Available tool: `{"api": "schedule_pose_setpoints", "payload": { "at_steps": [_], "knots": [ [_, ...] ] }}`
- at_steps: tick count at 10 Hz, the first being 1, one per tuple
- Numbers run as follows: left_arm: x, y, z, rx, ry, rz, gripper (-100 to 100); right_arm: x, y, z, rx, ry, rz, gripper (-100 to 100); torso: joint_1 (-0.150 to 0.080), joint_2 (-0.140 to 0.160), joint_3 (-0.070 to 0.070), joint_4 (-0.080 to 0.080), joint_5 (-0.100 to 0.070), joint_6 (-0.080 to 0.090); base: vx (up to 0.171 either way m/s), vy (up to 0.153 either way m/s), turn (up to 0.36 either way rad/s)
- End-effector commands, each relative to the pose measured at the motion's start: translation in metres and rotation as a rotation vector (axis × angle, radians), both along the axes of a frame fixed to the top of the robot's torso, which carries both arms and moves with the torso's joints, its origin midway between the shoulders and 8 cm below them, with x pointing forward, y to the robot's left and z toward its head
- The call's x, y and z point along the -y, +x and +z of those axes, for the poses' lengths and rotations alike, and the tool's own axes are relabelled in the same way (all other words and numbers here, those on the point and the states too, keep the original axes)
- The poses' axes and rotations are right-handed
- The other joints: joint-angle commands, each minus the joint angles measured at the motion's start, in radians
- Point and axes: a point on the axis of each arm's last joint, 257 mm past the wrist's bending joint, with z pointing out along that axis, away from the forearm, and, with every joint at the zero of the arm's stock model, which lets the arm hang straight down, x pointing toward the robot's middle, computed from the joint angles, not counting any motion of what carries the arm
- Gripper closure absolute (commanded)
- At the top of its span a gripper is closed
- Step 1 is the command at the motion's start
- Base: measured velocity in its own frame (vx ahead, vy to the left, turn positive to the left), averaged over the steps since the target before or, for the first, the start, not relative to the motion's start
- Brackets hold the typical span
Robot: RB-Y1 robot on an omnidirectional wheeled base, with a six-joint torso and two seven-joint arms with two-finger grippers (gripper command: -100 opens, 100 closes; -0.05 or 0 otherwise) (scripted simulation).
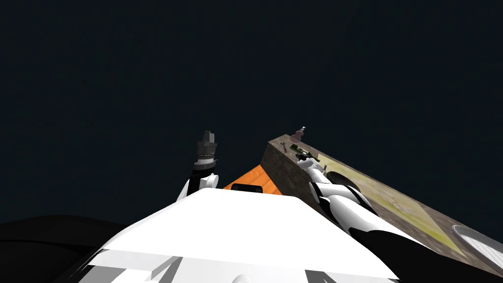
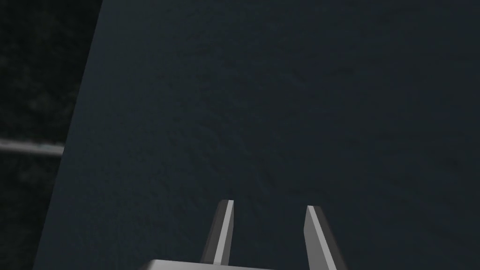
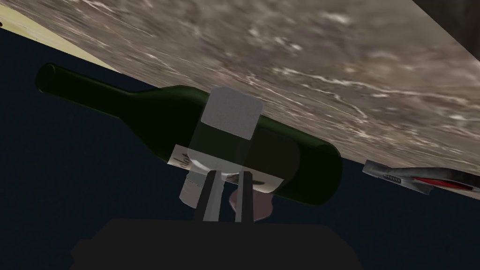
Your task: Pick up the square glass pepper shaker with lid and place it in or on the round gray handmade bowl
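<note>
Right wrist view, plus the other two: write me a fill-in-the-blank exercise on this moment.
1. The right gripper is ____ on the pepper shaker.
2. Behind the pepper shaker, the dark green bottle lies on its ____.
3. The left gripper is ____.
Missing words: shut; side; open.

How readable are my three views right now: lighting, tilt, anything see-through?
Head view: mostly dark, picture slanted, mottled brown counter lit. Left wrist view: open left claw against a flat dark surface. Right wrist view: rolled; square clear glass shaker lets a dark green bottle show through.
</note>
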Motion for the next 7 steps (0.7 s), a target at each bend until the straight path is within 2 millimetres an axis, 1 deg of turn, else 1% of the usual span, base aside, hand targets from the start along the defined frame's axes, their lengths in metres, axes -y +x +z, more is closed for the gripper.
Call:
{"api": "schedule_pose_setpoints", "payload": {
  "at_steps": [1,3,4,5,6,7],
  "knots": [
    [0.000,0.000,0.000,0.000,0.000,0.000,0,0.014,-0.011,0.002,-0.006,-0.014,-0.026,-100,0.000,0.000,0.000,0.000,0.000,0.000,-0.092,0.095,0.136],
    [0.000,0.000,0.000,0.000,0.000,0.000,0,0.030,-0.025,0.003,-0.014,-0.030,-0.055,-100,0.004,0.004,0.002,0.001,0.001,0.000,-0.099,0.133,0.094],
    [0.000,0.000,0.000,0.000,0.000,0.000,0,0.030,-0.025,0.003,-0.014,-0.030,-0.055,-100,0.005,0.004,0.003,0.001,0.001,0.000,-0.081,0.093,0.027],
    [0.000,0.000,0.000,0.000,0.000,0.000,0,0.030,-0.025,0.003,-0.014,-0.030,-0.055,-100,0.003,0.004,0.002,0.001,0.001,0.000,-0.034,0.022,-0.007],
    [0.000,0.000,0.000,0.000,0.000,0.000,0,0.047,-0.043,0.002,-0.028,-0.049,-0.088,-100,-0.002,0.001,0.001,0.001,0.000,0.001,-0.075,0.062,0.143],
    [0.000,0.000,0.000,0.000,0.000,0.000,0,0.047,-0.043,0.002,-0.024,-0.044,-0.091,-100,0.000,0.003,0.002,0.001,0.000,0.000,-0.074,0.080,0.095]
  ]
}}
